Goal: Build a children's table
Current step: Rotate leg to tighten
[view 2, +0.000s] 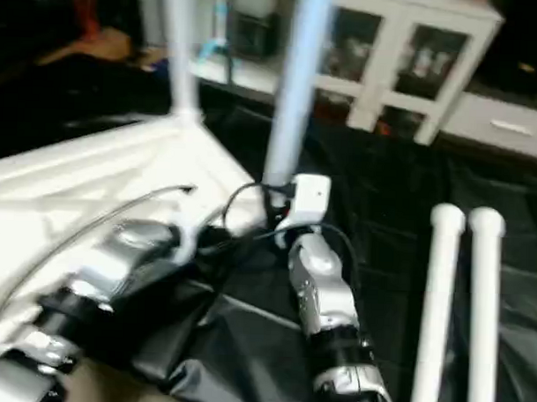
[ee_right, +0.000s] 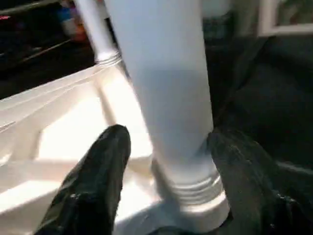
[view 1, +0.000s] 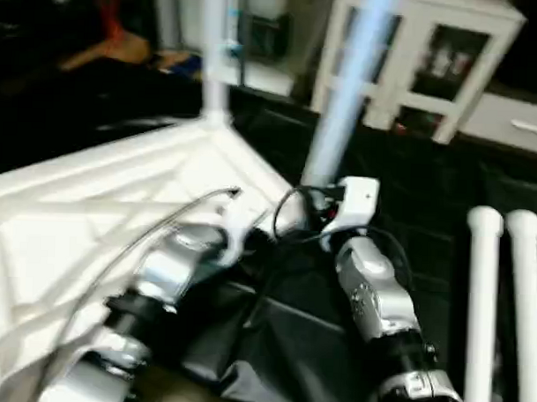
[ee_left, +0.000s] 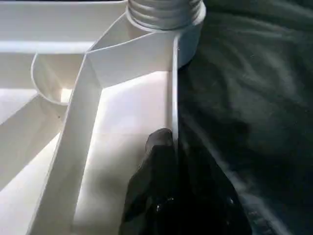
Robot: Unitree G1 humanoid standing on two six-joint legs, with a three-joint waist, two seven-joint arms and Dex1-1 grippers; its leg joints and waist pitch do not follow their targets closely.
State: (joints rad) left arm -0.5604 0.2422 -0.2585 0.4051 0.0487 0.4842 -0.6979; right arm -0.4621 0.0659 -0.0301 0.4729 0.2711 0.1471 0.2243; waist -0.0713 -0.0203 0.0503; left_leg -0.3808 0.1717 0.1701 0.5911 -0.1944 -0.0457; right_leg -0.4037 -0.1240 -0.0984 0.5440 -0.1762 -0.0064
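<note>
The white tabletop (view 1: 92, 204) lies upside down on black cloth, its ribbed underside facing up. One white leg (view 1: 216, 49) stands in the far corner socket. A second leg (view 1: 342, 107) rises from the nearer right corner socket (ee_right: 195, 200). My right gripper (ee_right: 168, 142) is open, with a black finger on each side of this leg's base; one finger touches it and the other stands a little off. My left gripper (ee_left: 168, 142) is shut on the tabletop's rim wall (ee_left: 173, 88), just below that corner. Two loose legs (view 1: 503, 297) lie side by side on the right.
A white glass-door cabinet (view 1: 415, 56) stands behind the table at the back right. The black cloth (view 1: 272, 342) covers the surface under and around the work. A cable runs along my left forearm. Orange clutter (view 1: 107, 37) sits at the back left.
</note>
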